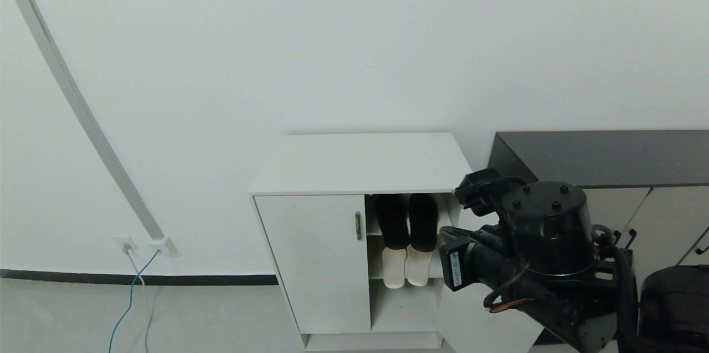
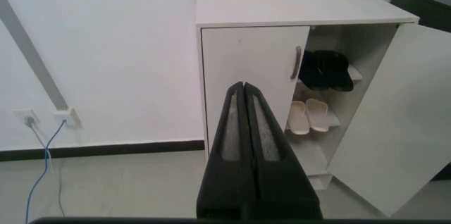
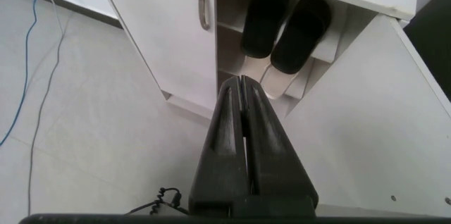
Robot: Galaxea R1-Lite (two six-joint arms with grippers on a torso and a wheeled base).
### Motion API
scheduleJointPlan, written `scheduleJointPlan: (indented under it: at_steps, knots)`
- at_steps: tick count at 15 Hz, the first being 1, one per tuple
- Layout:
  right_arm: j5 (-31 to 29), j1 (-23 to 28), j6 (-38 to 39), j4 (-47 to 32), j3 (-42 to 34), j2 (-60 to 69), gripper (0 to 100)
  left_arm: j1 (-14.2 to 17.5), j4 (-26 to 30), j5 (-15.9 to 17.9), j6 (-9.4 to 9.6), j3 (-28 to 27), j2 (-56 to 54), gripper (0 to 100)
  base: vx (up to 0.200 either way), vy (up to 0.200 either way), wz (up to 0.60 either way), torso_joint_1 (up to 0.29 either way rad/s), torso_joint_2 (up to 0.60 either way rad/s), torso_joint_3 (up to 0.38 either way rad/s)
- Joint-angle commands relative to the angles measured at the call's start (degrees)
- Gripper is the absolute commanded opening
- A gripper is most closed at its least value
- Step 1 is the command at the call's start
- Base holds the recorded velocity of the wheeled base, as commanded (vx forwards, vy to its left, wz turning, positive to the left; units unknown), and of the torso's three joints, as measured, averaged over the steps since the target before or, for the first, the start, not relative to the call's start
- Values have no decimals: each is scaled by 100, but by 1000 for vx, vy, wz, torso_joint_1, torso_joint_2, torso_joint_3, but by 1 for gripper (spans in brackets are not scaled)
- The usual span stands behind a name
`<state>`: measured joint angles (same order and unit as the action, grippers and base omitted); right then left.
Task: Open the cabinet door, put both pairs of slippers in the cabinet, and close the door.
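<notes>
Head view: the white 2-door cabinet [image 1: 360, 164] stands against the wall with its closed left-hand door [image 1: 313, 264] shut. The right half is open, with the pair of black slippers [image 1: 407, 220] on the upper shelf and the pair of white slippers [image 1: 406, 267] on the shelf below. Both pairs reach the front edge of their shelves. The right arm [image 1: 532, 253] stands just beside the cabinet's right side. Both pairs look stowed, so closing the door appears to be the step left.

Left wrist view: the left gripper [image 2: 243, 86] hangs well apart from the cabinet, jaws pressed together and empty. The open right-hand door [image 2: 394, 111] is swung wide toward the robot.

Right wrist view: the right gripper [image 3: 242, 79] points at the shelves, jaws closed on nothing, with the open door [image 3: 366, 125] just beside it.

To close well, the right gripper should probably go round to the door's outer face and push near its free edge, far from the hinges, following the arc. The white pair may overhang its shelf's front edge, so push slowly and stop if the door meets resistance.
</notes>
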<state>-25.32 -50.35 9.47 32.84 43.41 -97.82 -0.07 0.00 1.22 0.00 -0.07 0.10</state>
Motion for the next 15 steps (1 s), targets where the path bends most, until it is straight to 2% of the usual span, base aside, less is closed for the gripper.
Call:
scheduleJointPlan:
  at_steps: [1,4,11,14,15]
  knots:
    - [1,7,-7,3,1,-9,0,-1,0,1,0,-1,-1,0,0,0,-600,7,-12,7]
    - [-8,16,-7,3,-8,-9,0,-1,0,1,0,-1,-1,0,0,0,-600,-1,-1,1]
    - [18,69,-16,3,-34,-9,0,-1,0,1,0,-1,-1,0,0,0,0,0,0,0]
    - [18,113,-68,3,-61,-9,0,-1,0,1,0,-1,-1,0,-200,0,0,-4,-3,1]
    - [18,122,-86,12,-78,-18,0,-1,0,1,0,-1,-1,0,0,0,0,0,0,0]
